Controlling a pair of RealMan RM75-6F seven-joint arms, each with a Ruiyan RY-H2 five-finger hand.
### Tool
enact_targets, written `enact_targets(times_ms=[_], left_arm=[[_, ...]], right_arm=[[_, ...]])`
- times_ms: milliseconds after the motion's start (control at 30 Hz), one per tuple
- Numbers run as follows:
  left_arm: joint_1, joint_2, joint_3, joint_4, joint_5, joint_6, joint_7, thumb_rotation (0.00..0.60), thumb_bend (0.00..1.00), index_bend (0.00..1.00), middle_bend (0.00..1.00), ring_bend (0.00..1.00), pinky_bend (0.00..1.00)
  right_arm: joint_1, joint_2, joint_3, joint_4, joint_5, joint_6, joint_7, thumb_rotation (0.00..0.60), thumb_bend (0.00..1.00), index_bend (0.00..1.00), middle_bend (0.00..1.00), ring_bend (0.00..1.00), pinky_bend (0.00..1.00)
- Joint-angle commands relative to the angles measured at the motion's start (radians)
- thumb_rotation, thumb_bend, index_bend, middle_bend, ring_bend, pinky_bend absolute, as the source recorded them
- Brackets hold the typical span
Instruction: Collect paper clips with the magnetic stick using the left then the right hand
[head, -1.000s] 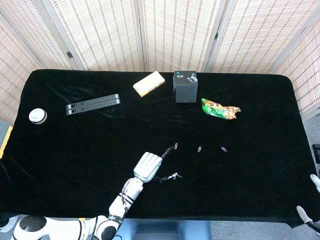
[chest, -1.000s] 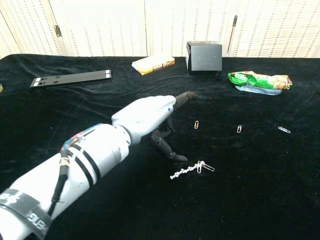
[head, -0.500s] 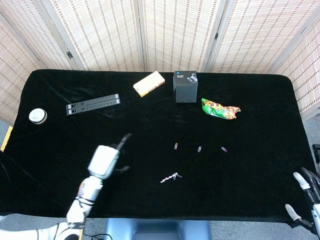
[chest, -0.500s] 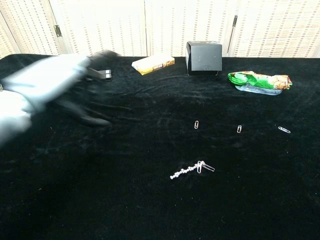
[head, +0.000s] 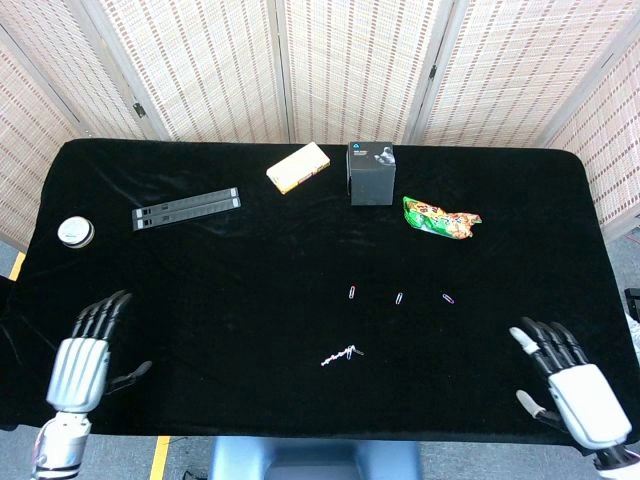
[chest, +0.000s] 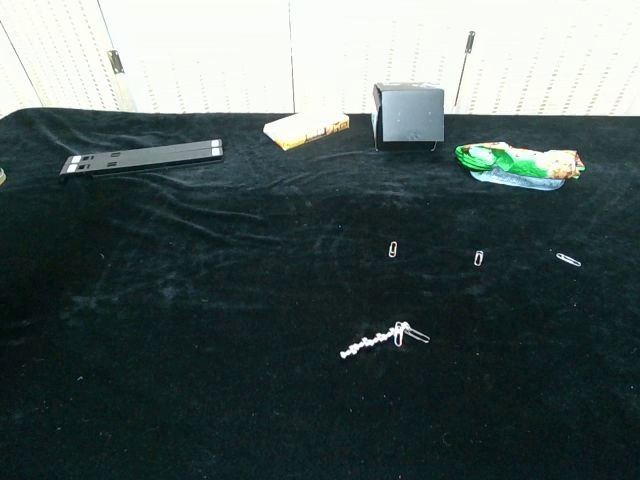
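Lying mid-table, magnetic stick (head: 340, 355) sits between left hand (head: 80, 365) and right hand (head: 572, 390); both empty, fingers spread.

The head view looks steeply down from high at the robot's side, taking in the whole black desk (head: 200, 290) and the screen behind. The chest view sits lower and nearer, looking across the surface toward that screen. Both share the black box (head: 371, 173) (chest: 408, 116) and the desk's middle.
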Motion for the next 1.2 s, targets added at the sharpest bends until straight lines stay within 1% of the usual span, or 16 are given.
enact_targets(times_ms=[33,100,167,267,367,500,567,733,933,1200], left_arm=[[0.039,0.026,0.006,0.029,0.016,0.039,-0.071,0.6,0.15,0.0,0.09,0.12,0.16],[0.049,0.042,-0.003,0.038,0.01,0.04,-0.107,0.6,0.15,0.0,0.09,0.12,0.16],[0.053,0.055,-0.016,0.044,-0.004,0.034,-0.113,0.6,0.15,0.0,0.09,0.12,0.16],[0.06,0.061,-0.044,0.057,-0.038,0.026,-0.065,0.6,0.15,0.0,0.09,0.13,0.16],[0.067,0.056,-0.064,0.075,-0.06,0.016,-0.066,0.6,0.15,0.0,0.09,0.13,0.16],[0.077,0.057,-0.08,0.097,-0.09,-0.005,-0.084,0.6,0.15,0.0,0.09,0.13,0.16],[0.08,0.055,-0.086,0.107,-0.096,-0.018,-0.109,0.6,0.15,0.0,0.09,0.13,0.16],[0.09,0.056,-0.101,0.141,-0.116,-0.039,-0.156,0.6,0.15,0.0,0.09,0.13,0.15],[0.097,0.061,-0.12,0.184,-0.131,-0.068,-0.258,0.6,0.15,0.0,0.09,0.14,0.14],[0.118,0.095,-0.134,0.199,-0.119,-0.066,-0.355,0.6,0.16,0.0,0.09,0.14,0.14]], right_arm=[[0.079,-0.021,0.015,-0.045,0.004,-0.11,-0.049,0.6,0.29,0.0,0.0,0.0,0.0],[0.133,-0.026,0.018,-0.076,-0.02,-0.174,-0.06,0.6,0.29,0.01,0.0,0.0,0.0],[0.178,-0.029,0.027,-0.104,-0.043,-0.219,-0.077,0.6,0.29,0.06,0.0,0.0,0.0],[0.252,-0.042,0.045,-0.145,-0.07,-0.3,-0.118,0.6,0.29,0.21,0.0,0.0,0.0],[0.337,-0.07,0.054,-0.167,-0.086,-0.411,-0.149,0.6,0.29,0.28,0.0,0.0,0.0],[0.412,-0.111,0.055,-0.176,-0.078,-0.53,-0.193,0.6,0.29,0.36,0.0,0.0,0.0],[0.44,-0.133,0.06,-0.179,-0.064,-0.576,-0.227,0.6,0.29,0.38,0.0,0.0,0.0],[0.486,-0.206,0.081,-0.151,-0.03,-0.617,-0.268,0.6,0.29,0.39,0.0,0.0,0.0],[0.542,-0.286,0.112,-0.111,0.064,-0.702,-0.331,0.6,0.29,0.39,0.0,0.0,0.0],[0.603,-0.42,0.148,-0.01,0.178,-0.761,-0.406,0.6,0.29,0.42,0.0,0.0,0.0]])
